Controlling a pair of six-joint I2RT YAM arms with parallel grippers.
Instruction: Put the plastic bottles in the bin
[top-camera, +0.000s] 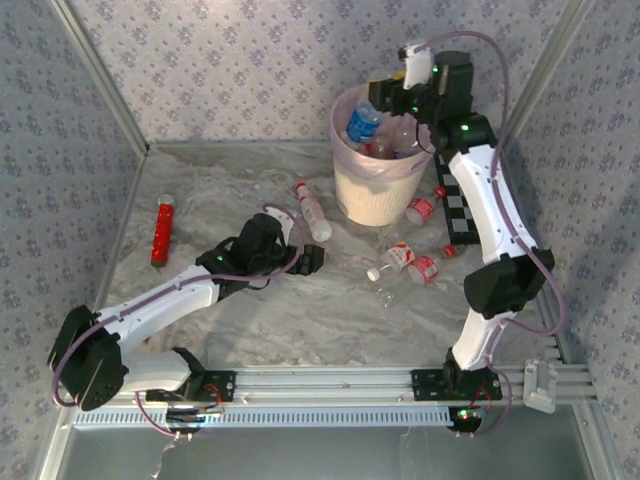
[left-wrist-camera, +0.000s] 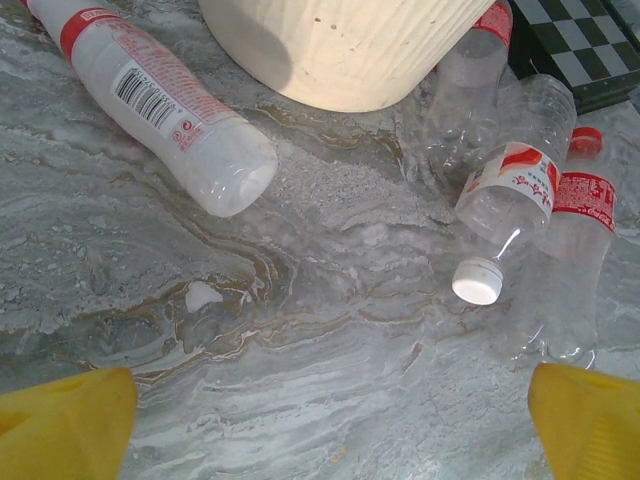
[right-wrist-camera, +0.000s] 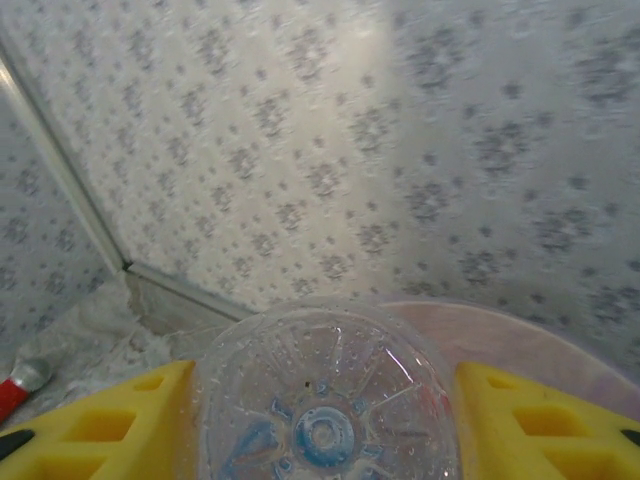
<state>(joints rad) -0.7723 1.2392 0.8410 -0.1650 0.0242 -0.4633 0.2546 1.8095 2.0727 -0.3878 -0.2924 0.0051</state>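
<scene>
Over the bin (top-camera: 375, 195), the right pincer (right-wrist-camera: 325, 425) grips a clear bottle (right-wrist-camera: 325, 385). The left pincer (left-wrist-camera: 328, 425) gapes wide near a barcode-labelled bottle (left-wrist-camera: 160, 110) on the bench (left-wrist-camera: 300, 330).

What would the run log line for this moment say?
right gripper: shut on clear bottle, over bin | left gripper: open, low over table | loose bottles: several beside bin

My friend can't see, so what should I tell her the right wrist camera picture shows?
A clear plastic bottle, seen bottom-first, is gripped between the right gripper's two yellow fingers. Behind it curves the bin's pink-lined rim, with a flower-patterned wall beyond.
</scene>
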